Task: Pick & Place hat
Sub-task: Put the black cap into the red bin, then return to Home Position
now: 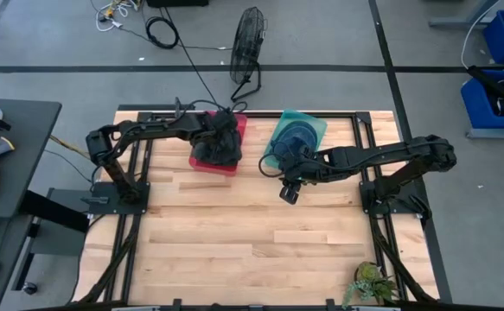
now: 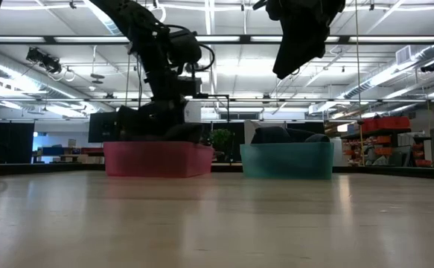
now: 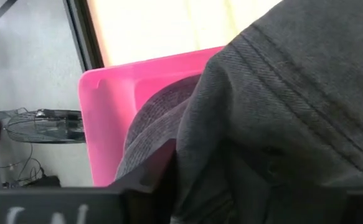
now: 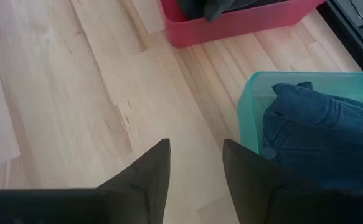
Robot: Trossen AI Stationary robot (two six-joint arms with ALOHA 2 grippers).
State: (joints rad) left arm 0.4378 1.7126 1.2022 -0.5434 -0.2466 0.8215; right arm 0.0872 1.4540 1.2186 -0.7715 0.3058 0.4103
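Observation:
A pink bin (image 1: 201,161) stands at the table's far middle with dark grey hats (image 1: 220,136) in it. My left gripper (image 1: 221,138) is down in this bin, and a grey hat (image 3: 281,93) fills its wrist view. Another grey hat (image 3: 156,118) lies below it in the bin (image 3: 106,124). A teal bin (image 1: 314,126) to the right holds a blue hat (image 4: 318,124). My right gripper (image 4: 195,162) is open and empty. It hangs above the bare wood just near of the teal bin (image 4: 249,93). My left gripper comes at the grey hat from above, inside the pink bin. The cloth (image 3: 193,155) bunches against the inner side of the one finger (image 3: 150,177) that shows. The hat covers the other finger, so which part of the hat it has cannot be told.
Bare wood tabletop (image 1: 234,233) stretches from the bins to the near edge. A small plant (image 1: 373,281) stands at the near right corner. A floor fan (image 1: 247,43) stands beyond the far edge.

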